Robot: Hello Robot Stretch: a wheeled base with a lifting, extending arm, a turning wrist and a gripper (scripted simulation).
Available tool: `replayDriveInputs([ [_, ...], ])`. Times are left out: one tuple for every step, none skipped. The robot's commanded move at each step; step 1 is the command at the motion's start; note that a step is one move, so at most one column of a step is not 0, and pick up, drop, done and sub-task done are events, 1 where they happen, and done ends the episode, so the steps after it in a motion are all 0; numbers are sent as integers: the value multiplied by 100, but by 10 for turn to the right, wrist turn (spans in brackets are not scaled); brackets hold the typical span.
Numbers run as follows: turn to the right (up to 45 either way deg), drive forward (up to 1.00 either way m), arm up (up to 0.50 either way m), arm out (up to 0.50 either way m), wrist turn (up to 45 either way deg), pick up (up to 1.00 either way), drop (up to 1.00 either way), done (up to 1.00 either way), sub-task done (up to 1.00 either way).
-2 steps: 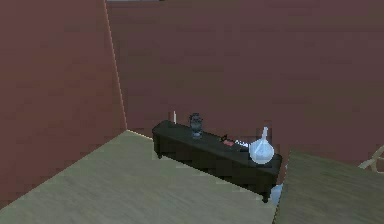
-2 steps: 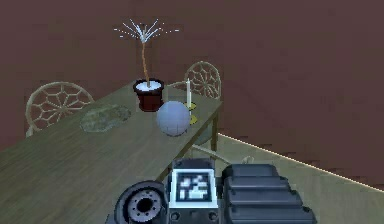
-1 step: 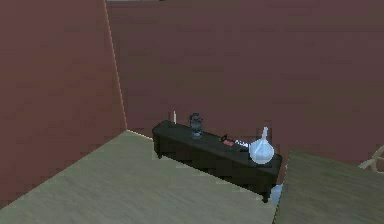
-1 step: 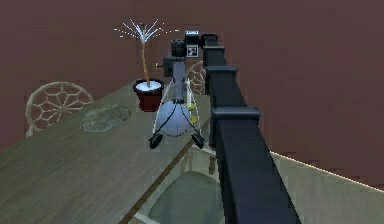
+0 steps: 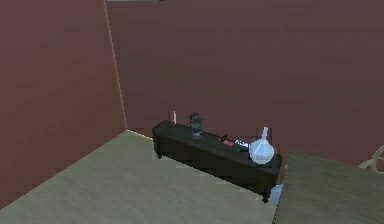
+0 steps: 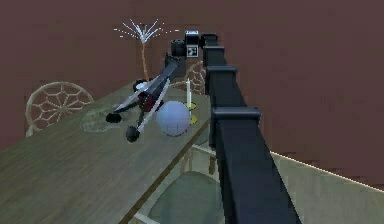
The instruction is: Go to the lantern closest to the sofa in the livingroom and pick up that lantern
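White round blob [image 6: 172, 118] sits behind the pincer [image 6: 124, 125], its hold unclear.

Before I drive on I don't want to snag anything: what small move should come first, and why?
Probably draw the arm in first. The tool lies out by the wooden table, near a white round thing, while a lantern-like dark thing stands ahead on the low dark cabinet.

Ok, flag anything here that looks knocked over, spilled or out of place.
Nothing stands out. On the dark low cabinet the lantern and the clear flask stand upright; on the wooden table the white globe rests with nothing spilled around it.
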Motion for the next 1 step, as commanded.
replayDriveInputs([
  [0,0,0,0,450,0,0,0,0],
])
